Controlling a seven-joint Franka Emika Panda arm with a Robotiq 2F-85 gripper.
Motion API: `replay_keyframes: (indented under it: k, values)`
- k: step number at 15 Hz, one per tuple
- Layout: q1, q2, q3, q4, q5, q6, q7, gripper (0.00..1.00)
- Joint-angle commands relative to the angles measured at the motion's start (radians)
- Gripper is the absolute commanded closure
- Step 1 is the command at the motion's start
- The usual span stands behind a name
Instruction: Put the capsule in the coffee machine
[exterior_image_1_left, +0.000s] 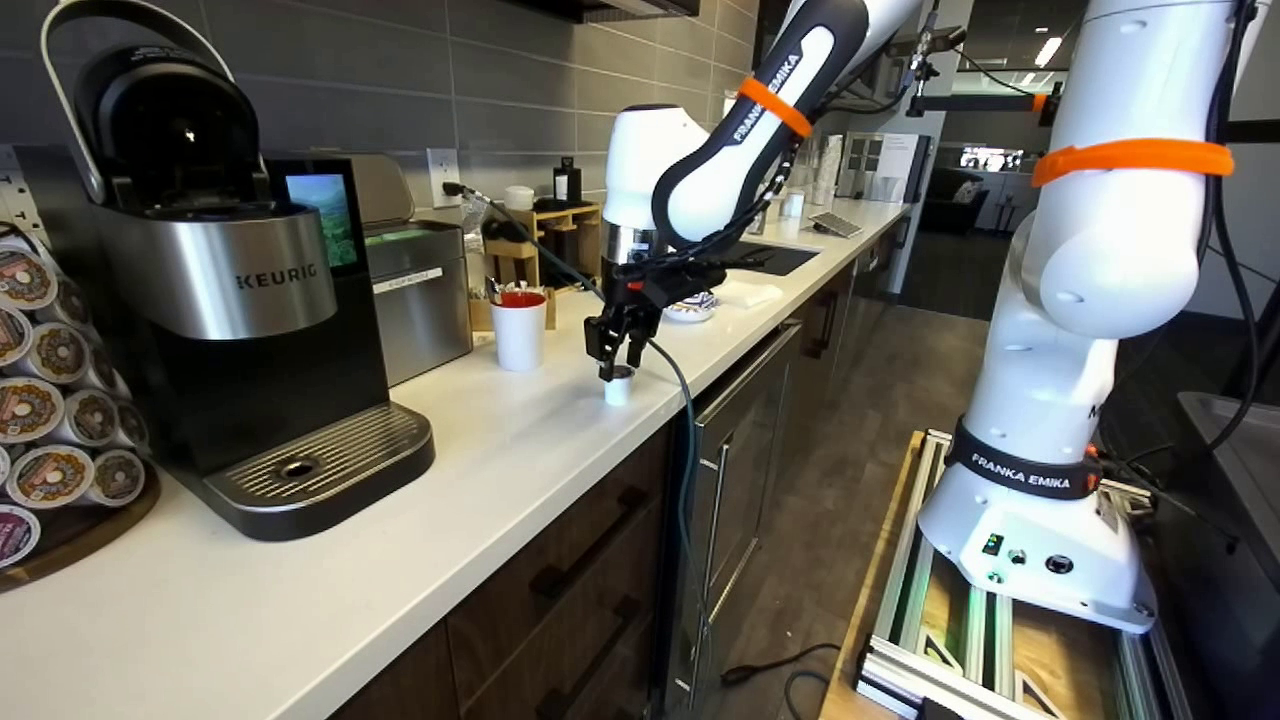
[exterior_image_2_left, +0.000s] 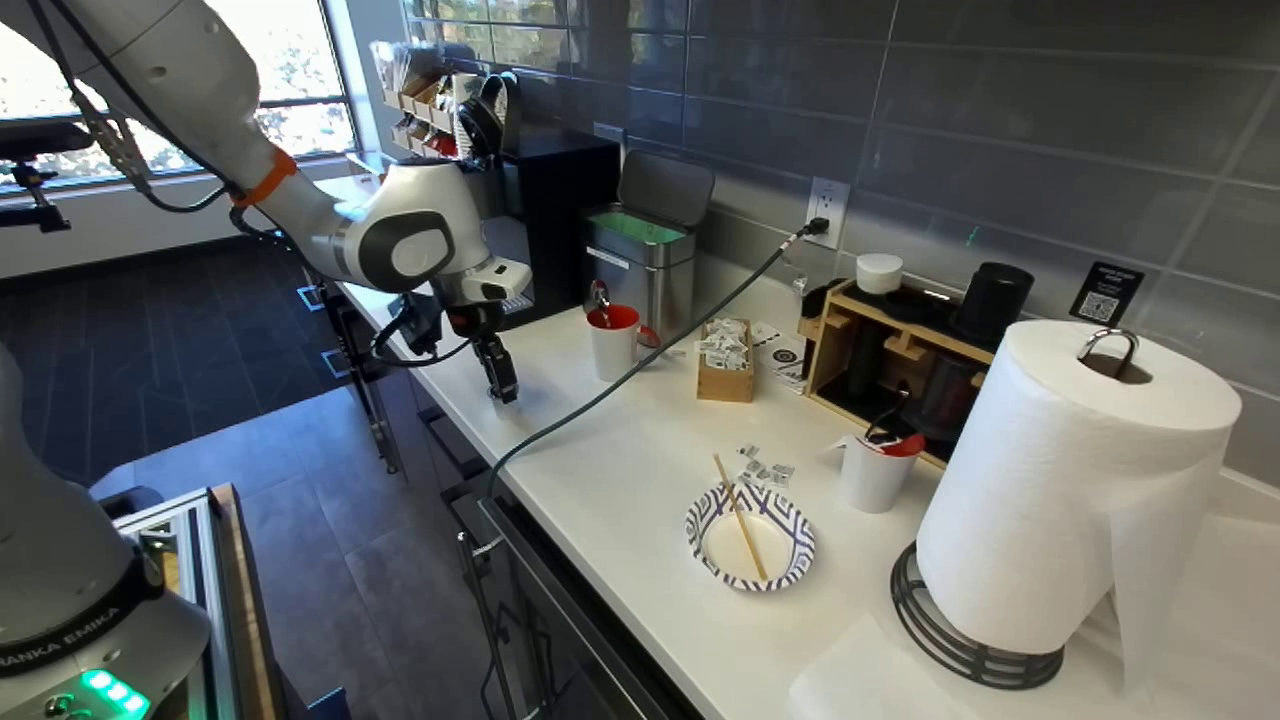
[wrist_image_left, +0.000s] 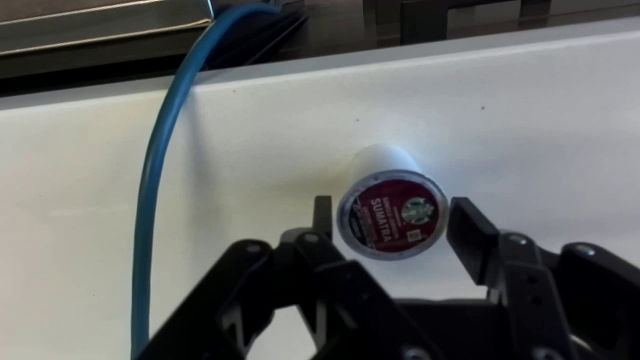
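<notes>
The capsule (exterior_image_1_left: 618, 390), a white pod with a dark red Sumatra lid, stands upright on the white counter. In the wrist view, the capsule (wrist_image_left: 392, 216) sits between the fingers of my gripper (wrist_image_left: 390, 215). The right finger is very close to its rim; a narrow gap shows at the left finger. In an exterior view, my open gripper (exterior_image_1_left: 622, 364) points down at the capsule's top. In an exterior view, the gripper (exterior_image_2_left: 503, 392) mostly hides the capsule. The Keurig coffee machine (exterior_image_1_left: 230, 275) stands with its handle and lid raised; its chamber's inside is not visible.
A blue-grey cable (wrist_image_left: 150, 200) crosses the counter beside the gripper and hangs over the front edge. A white cup (exterior_image_1_left: 520, 335) and a steel bin (exterior_image_1_left: 425, 300) stand behind. A capsule rack (exterior_image_1_left: 55, 400) flanks the machine. A patterned bowl (exterior_image_2_left: 750, 535) and paper towels (exterior_image_2_left: 1060, 500) are farther along.
</notes>
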Motion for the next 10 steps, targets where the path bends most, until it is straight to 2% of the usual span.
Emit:
replay_keyframes:
  k: [1, 3, 8, 9, 10]
  values:
    - [0.002, -0.007, -0.006, -0.003, -0.024, -0.016, 0.024, 0.38]
    - [0.002, -0.005, -0.007, -0.003, -0.021, -0.015, 0.021, 0.42]
    - [0.003, 0.005, -0.006, 0.005, -0.02, -0.014, 0.018, 0.42]
    - [0.003, 0.0, -0.007, 0.003, -0.022, -0.014, 0.02, 0.67]
    - [0.003, -0.004, -0.006, 0.001, -0.021, -0.013, 0.018, 0.67]
